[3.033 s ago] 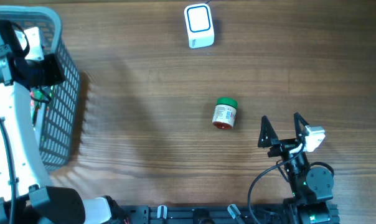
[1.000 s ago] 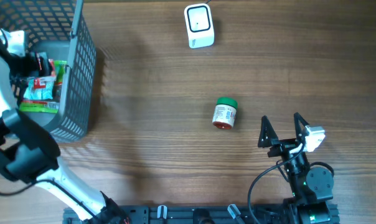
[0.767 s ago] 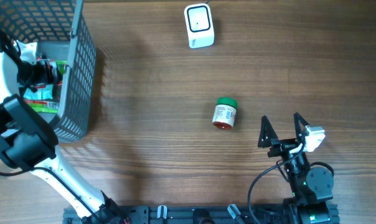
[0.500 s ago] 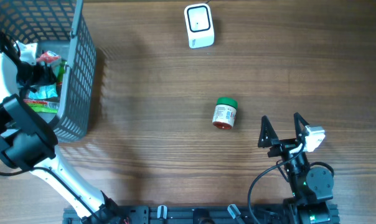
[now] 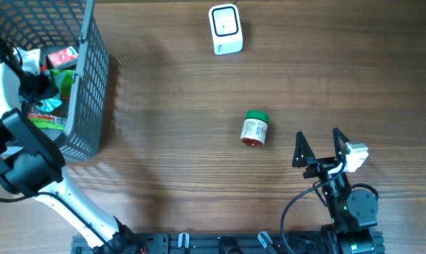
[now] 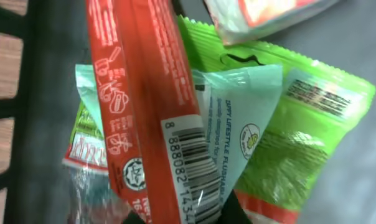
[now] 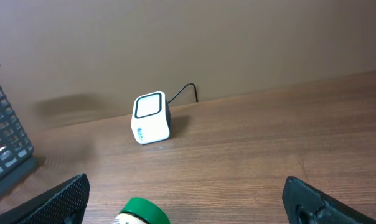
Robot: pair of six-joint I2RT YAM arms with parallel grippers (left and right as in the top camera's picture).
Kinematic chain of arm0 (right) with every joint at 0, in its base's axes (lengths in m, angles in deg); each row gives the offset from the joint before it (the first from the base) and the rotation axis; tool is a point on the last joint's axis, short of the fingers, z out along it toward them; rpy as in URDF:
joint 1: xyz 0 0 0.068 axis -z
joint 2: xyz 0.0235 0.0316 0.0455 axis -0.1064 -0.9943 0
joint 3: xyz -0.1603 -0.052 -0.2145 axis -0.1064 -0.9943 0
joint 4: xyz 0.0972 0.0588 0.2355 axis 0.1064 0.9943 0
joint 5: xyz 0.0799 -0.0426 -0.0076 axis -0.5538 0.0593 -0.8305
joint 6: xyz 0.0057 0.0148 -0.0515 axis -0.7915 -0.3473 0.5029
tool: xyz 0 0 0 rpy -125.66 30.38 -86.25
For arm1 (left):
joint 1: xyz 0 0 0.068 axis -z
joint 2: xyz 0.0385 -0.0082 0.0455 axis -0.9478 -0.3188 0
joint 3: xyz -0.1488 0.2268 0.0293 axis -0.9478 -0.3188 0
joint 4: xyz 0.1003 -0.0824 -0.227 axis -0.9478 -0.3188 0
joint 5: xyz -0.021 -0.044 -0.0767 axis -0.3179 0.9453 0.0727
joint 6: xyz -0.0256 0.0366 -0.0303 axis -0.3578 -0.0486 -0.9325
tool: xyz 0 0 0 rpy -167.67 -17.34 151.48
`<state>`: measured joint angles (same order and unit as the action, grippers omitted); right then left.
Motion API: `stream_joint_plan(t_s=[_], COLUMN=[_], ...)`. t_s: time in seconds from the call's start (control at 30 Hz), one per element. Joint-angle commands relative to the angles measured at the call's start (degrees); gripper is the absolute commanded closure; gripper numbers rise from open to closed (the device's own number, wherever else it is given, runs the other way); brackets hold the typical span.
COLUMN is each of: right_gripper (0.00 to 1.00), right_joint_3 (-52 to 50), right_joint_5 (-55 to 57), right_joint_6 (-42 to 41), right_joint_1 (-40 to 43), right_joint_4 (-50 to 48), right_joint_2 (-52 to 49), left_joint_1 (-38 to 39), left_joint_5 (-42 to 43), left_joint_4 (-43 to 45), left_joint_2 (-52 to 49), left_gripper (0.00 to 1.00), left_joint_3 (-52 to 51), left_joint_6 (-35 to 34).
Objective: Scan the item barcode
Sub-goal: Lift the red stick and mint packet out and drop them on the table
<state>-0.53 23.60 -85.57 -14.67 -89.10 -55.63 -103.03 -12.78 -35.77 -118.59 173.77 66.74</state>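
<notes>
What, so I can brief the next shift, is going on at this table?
The left arm is reaching into the grey basket at the left of the table, and the left fingers are closed on a red packet whose barcode shows in the wrist view. The packet is not yet at the white scanner by the far edge. The right fingers stand open near the front, holding nothing, apart from a green-lidded jar lying on the wood.
</notes>
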Motion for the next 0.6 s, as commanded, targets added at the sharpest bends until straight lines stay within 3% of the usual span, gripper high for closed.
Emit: stream_joint_plan(t_s=[0.0,0.13,0.23,0.33,0.43,0.5,0.57], right_gripper=[0.00,0.00,0.00,0.00,0.00,0.00,0.00], right_joint_3=[-0.04,-0.04,-0.04,-0.07,-0.07,-0.04,-0.07], right_joint_5=[0.63,0.63,0.63,0.63,0.63,0.63,0.63], right_joint_6=[0.15,0.15,0.15,0.15,0.13,0.13,0.15], right_joint_1=[0.24,0.24,0.24,0.24,0.24,0.24,0.24], right_joint_4=[-0.26,-0.26,-0.26,-0.26,-0.26,-0.26,-0.26], right_joint_2=[0.31,0.31,0.31,0.31,0.31,0.31,0.31], left_joint_1=[-0.17,0.24,3.56,14.19,31.85,41.51,48.41], left_joint_5=[0.50,2.21,14.93,15.30,7.50,5.81,5.55], left_joint_4=[0.37,2.60,-1.44,-9.51,-20.92,-19.69,-11.43], left_joint_2=[11.19,26.73,39.50,46.47,45.81,44.68,43.50], left_gripper=[0.96,0.96,0.96,0.96,0.96,0.95,0.96], left_joint_3=[0.57,0.57,0.57,0.57,-2.34,-11.93,-24.26], left_joint_6=[-2.84,-11.17,-18.34,-20.92,-24.11,-28.59,-34.29])
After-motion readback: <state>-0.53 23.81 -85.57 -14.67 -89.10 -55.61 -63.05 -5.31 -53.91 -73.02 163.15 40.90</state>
